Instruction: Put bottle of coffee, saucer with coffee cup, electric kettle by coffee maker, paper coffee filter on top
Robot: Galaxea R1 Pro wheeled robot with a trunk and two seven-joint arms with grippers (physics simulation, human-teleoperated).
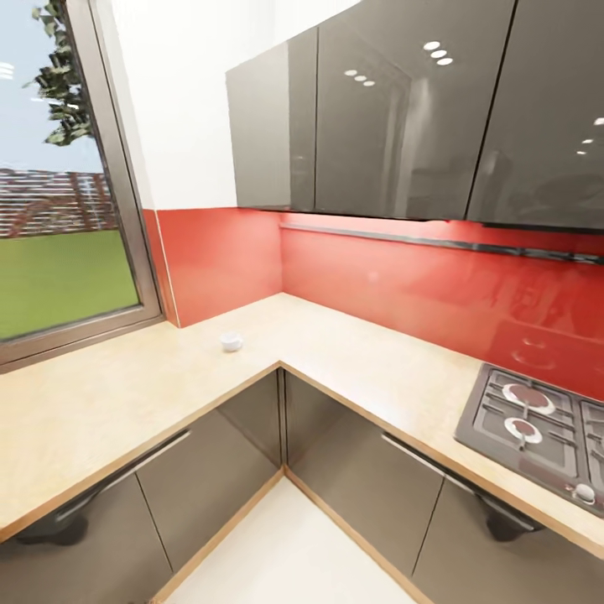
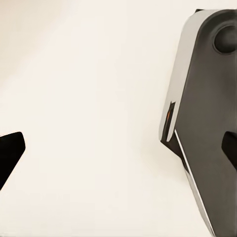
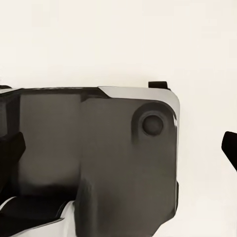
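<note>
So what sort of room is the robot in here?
A home kitchen, by the look of it: an L-shaped kitchen countertop over dark cabinet fronts, a gas hob, and a small white coffee cup near the corner.

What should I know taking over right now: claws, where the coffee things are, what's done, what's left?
Left claw: open, empty.
Right claw: open, empty.
A small white item, likely the coffee cup, sits alone on the kitchen countertop near its inner corner, straight on the worktop. The hob is further right.
Done: nothing that I can confirm from here.
Left: every placement of the station, the cup's included.
</note>
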